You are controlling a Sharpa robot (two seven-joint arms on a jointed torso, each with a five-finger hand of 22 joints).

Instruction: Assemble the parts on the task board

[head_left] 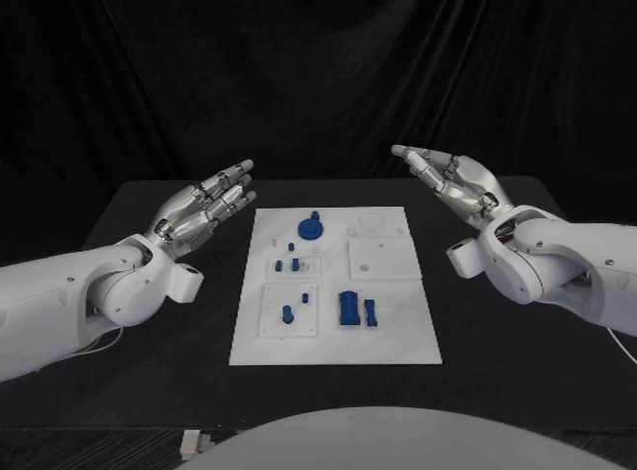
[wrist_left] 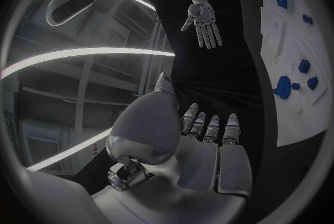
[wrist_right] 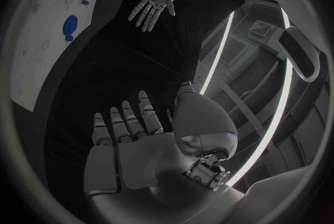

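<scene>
head view: the task board [head_left: 396, 343] is seen flat in the middle of the black table [head_left: 149, 362], its long side running away from the robot. it is a smooth white plate with small blue parts [head_left: 353, 308] on it — a round one with a knob [head_left: 311, 227] at the far end. the left hand [head_left: 205, 208] and the right hand [head_left: 452, 181] are held up beside the board, fingers straight and apart — nothing is held.
</scene>
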